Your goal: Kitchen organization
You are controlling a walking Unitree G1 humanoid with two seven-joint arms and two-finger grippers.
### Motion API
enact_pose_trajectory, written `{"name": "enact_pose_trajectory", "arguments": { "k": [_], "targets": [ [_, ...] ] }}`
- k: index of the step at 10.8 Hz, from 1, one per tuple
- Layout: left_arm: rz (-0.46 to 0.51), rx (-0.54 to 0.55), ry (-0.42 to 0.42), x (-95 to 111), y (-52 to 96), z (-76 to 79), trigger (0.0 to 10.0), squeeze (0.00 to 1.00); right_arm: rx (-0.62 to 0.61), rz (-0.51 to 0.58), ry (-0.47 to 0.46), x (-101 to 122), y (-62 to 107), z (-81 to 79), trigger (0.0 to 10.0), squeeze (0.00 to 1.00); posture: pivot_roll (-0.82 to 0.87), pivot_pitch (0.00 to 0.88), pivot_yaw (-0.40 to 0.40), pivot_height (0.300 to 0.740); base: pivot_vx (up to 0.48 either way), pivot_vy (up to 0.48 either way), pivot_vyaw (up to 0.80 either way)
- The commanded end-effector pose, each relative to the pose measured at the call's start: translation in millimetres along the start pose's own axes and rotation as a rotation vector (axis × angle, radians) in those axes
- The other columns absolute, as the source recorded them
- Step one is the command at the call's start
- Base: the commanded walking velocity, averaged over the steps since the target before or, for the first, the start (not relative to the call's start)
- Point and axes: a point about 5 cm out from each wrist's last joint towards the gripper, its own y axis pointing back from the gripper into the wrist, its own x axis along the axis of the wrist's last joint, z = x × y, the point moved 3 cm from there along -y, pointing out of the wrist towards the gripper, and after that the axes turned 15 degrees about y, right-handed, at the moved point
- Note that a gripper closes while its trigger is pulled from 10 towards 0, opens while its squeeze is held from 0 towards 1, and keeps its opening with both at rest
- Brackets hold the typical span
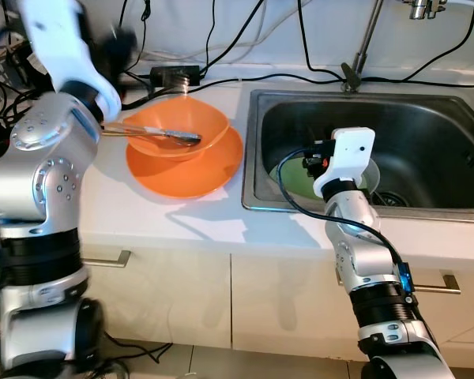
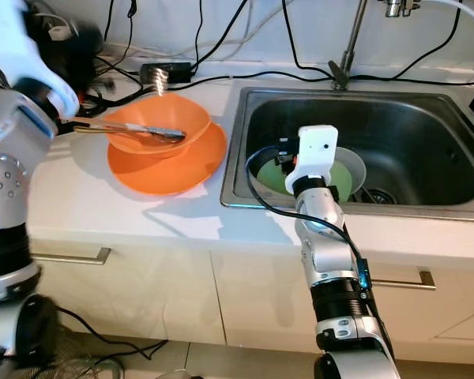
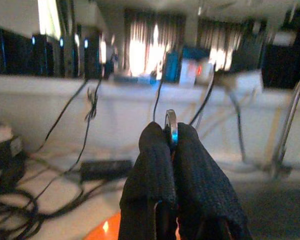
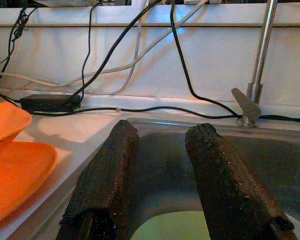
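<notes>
- White countertop (image 1: 182, 213) runs along the wall, cables trailing behind, with a steel sink (image 1: 426, 134) sunk in on the right.
- Left gripper (image 3: 171, 134) is up over the counter, jaws pressed together, pinching the handle end of a metal spoon (image 1: 170, 135).
- Spoon reaches out ahead of those jaws, its far end in the air above and behind the orange bowl (image 1: 178, 126), which sits on an orange plate (image 1: 197, 174).
- Right gripper (image 4: 160, 145) hangs over the sink's near edge, jaws spread and empty, a green plate (image 2: 344, 178) just below and ahead of them.
- Looks like the cutlery step: next move calls for carrying the spoon right, towards the sink, without tipping it.
</notes>
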Motion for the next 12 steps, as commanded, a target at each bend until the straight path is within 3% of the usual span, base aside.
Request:
{"name": "enact_pose_trajectory", "arguments": {
  "k": [1,6,9,10,12],
  "targets": [
    [0.084,-0.054,0.079,8,-1.9,5.6,10.0,0.0,0.001,0.016,-0.005,5,-3.1,-2.0,10.0,0.0,0.09,0.0,0.055,0.74,0.0,0.0,0.0],
    [0.065,-0.096,0.422,-49,-4.7,24.2,10.0,0.0,-0.008,0.029,0.003,7,-3.5,1.1,10.0,0.0,0.06,0.0,0.063,0.74,0.0,0.0,0.0],
    [-0.022,-0.141,0.516,-90,-10.7,54.3,10.0,0.0,-0.015,0.036,0.021,8,-3.5,4.9,10.0,0.0,0.05,0.0,0.067,0.74,0.0,0.0,0.0],
    [-0.053,-0.149,0.512,-100,-11.8,60.3,10.0,0.0,-0.015,0.037,0.035,8,-3.2,5.7,10.0,0.0,0.04,0.0,0.069,0.74,0.0,0.0,0.0],
    [-0.098,-0.172,0.53,-117,-11.9,73.8,10.0,0.0,0.009,0.073,0.238,10,-0.5,5.7,10.0,0.0,0.03,0.0,0.076,0.74,0.0,0.0,0.0]
  ]
}}
